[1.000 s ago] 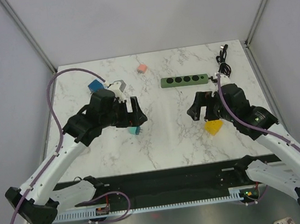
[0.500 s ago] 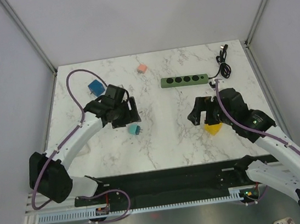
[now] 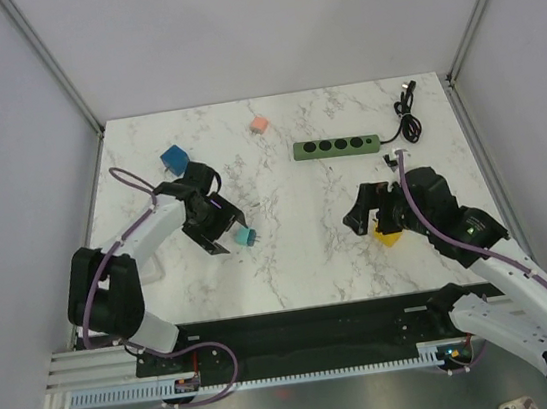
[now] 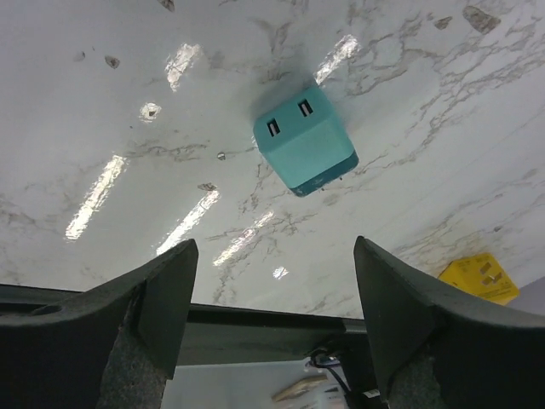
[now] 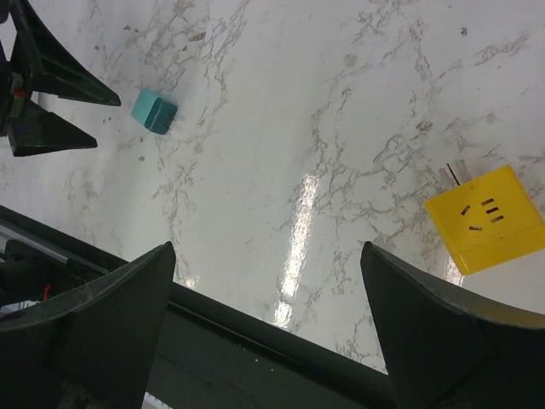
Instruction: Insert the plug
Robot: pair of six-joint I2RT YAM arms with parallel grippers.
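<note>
A teal plug block [image 3: 245,236] with two USB ports lies on the marble table; it also shows in the left wrist view [image 4: 305,151] and in the right wrist view [image 5: 153,111]. My left gripper [image 3: 225,233] is open and empty just left of it, and its jaws [image 4: 272,290] stand wide with the block ahead of them. A green power strip [image 3: 336,146] lies at the back centre. A yellow plug adapter [image 3: 389,236] lies under my right gripper [image 3: 368,220], which is open and empty [image 5: 268,290]; the adapter [image 5: 485,217] sits off to its right.
A blue cube [image 3: 175,158] and a pink cube [image 3: 259,124] lie at the back left. A black coiled cable [image 3: 406,112] runs from the strip at the back right. The yellow adapter shows in the left wrist view [image 4: 477,277]. The table's near edge is a black rail [image 3: 310,326].
My left arm has moved slightly toward the table's near edge and to the left; its gripper now sits lower, beside the teal plug. My right gripper has moved slightly nearer over the yellow adapter.
</note>
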